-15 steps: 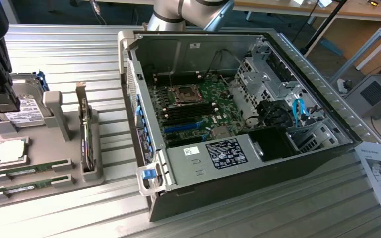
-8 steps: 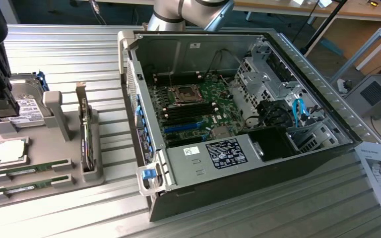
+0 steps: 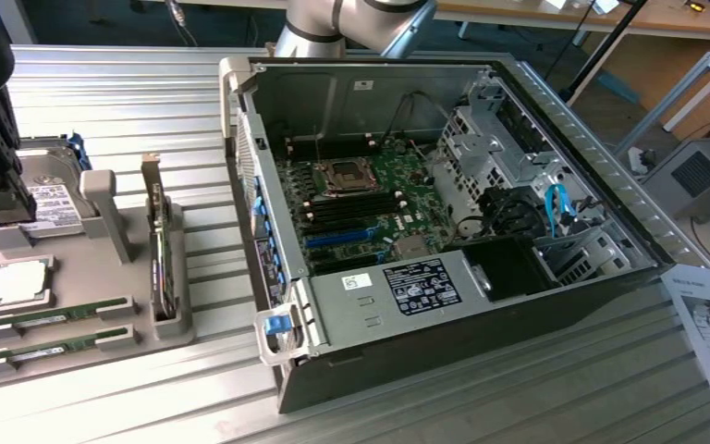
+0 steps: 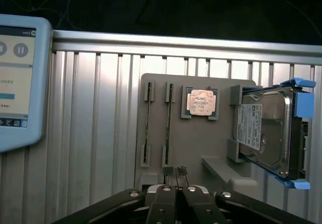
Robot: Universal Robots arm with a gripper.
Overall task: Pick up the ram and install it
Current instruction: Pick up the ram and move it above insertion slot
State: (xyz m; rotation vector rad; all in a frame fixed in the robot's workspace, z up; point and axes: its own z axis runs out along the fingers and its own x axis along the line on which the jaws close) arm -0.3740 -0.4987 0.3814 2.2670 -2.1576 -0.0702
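Your black two-finger gripper (image 4: pixel 175 171) is pinched fully closed with nothing in it, hanging over the grey moulded parts tray (image 4: pixel 201 141). One long thin green ram stick (image 3: pixel 53 317) and its twin (image 3: pixel 44 350) stand on edge in slotted holders at the exterior view's lower left, likely so the fingers can pinch the top edge. The open black computer case (image 3: pixel 368 370) sits centre frame, its green motherboard (image 3: pixel 368 203) exposed.

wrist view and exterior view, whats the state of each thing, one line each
tool: shut, holding nothing
ram sticks: both lying in tray slots, not picked up
processor: seated in its tray pocket
hard drive: resting on tray, blue rails attached
expansion card: standing on edge in tray
computer case: side open, motherboard exposed
tablet: screen lit
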